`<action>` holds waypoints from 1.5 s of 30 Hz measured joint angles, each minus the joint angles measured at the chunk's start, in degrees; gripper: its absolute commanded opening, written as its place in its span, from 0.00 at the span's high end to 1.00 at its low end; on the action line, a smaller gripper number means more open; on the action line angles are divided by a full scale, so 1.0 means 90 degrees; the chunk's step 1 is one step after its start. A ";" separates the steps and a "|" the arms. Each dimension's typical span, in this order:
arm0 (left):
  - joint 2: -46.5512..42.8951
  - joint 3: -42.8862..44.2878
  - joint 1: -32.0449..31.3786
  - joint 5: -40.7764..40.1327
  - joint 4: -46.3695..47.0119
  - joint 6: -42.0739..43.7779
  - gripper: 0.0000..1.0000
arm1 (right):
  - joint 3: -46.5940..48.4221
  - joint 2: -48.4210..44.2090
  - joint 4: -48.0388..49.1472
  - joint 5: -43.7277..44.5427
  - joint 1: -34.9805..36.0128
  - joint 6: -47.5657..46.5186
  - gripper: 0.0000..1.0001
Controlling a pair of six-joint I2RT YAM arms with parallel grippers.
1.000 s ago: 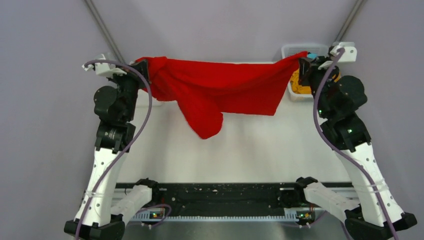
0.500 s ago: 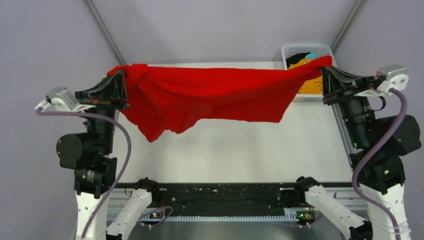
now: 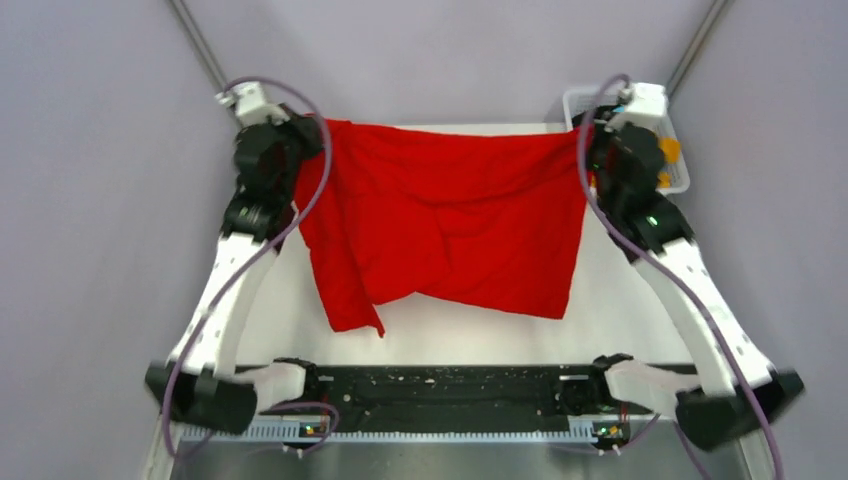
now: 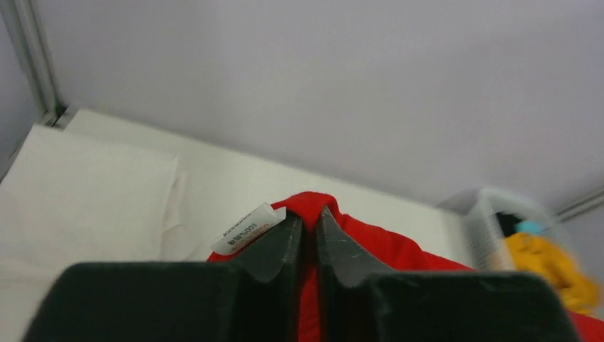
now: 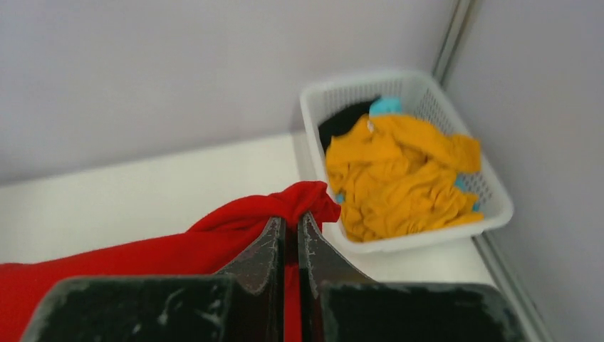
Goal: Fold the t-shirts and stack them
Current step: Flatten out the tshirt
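A bright red t-shirt [image 3: 450,225] is stretched between both grippers along the table's far side, its body spreading toward me with one sleeve trailing at the near left. My left gripper [image 3: 322,135] is shut on its far left corner [image 4: 311,203], beside a white label [image 4: 246,229]. My right gripper [image 3: 586,140] is shut on the far right corner [image 5: 303,198]. An orange-yellow t-shirt [image 5: 399,178] lies crumpled over a black one [image 5: 342,121] in the basket. A white t-shirt [image 4: 85,185] lies flat at the far left.
The white lattice basket [image 5: 420,241] stands in the far right corner, close to my right gripper; a turquoise scrap [image 5: 385,105] shows in it. Grey walls and corner posts [image 3: 195,45] close in the table. A black rail [image 3: 450,385] runs along the near edge.
Both arms have lowered somewhat over the table's far edge. The red t-shirt, hanging bunched before, now spreads wide and flatter toward the near side.
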 measured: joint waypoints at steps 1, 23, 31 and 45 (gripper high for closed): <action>0.0508 0.0002 0.0002 -0.0114 -0.0015 0.0005 0.46 | -0.0095 0.0447 -0.0051 -0.0027 -0.0100 0.0153 0.87; 0.2732 -0.1239 0.0090 0.1362 -0.1423 -0.0384 0.01 | -0.1124 0.3257 -0.1010 -0.2135 -0.0736 0.1642 0.01; 0.1700 -0.3011 -0.0002 0.1875 -0.1778 -0.0852 0.01 | -0.2392 0.3089 -0.0554 -0.3689 -0.0498 0.1960 0.01; 0.1690 -0.4272 -0.0007 0.2256 -0.0381 -0.1537 0.01 | -0.2577 0.3857 -0.0109 -0.3682 -0.0083 0.2380 0.02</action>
